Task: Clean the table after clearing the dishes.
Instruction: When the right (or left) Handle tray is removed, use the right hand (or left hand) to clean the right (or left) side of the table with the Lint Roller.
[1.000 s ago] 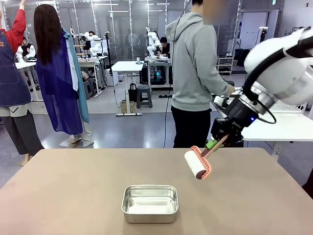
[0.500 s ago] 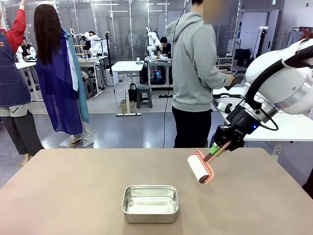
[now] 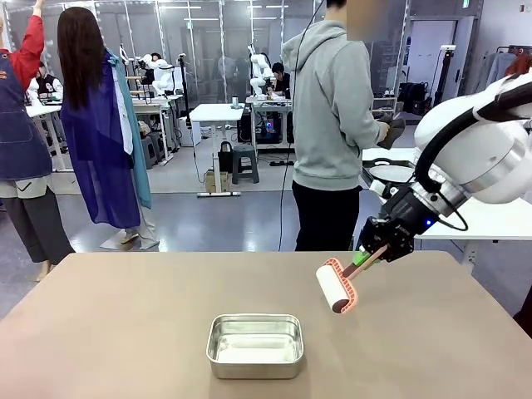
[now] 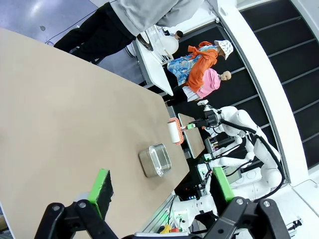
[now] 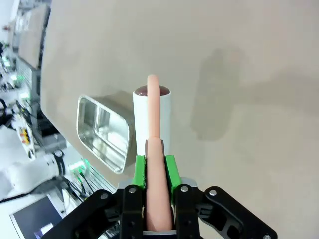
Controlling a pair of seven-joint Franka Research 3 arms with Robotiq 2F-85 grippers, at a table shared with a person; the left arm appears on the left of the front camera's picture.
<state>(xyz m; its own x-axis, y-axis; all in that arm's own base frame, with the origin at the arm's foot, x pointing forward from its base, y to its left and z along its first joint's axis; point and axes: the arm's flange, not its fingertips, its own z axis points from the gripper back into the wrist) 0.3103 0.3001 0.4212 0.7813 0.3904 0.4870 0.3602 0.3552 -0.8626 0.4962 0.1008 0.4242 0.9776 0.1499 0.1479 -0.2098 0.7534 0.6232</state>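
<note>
The table point(image 3: 116, 324) is a wide, matte beige-brown top with rounded far corners, spanning the lower half of the front view. One small rectangular steel pan point(image 3: 254, 345) rests flat on it at lower centre of the frame, open side up. The pan's long sides run parallel to the table's near edge, and its inside is shiny.

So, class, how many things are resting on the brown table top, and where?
1. The metal pan sits near the table's front edge, about midway. The lint roller seems to hang just above the top, right of the pan, gripped by its handle in the right gripper.
</note>
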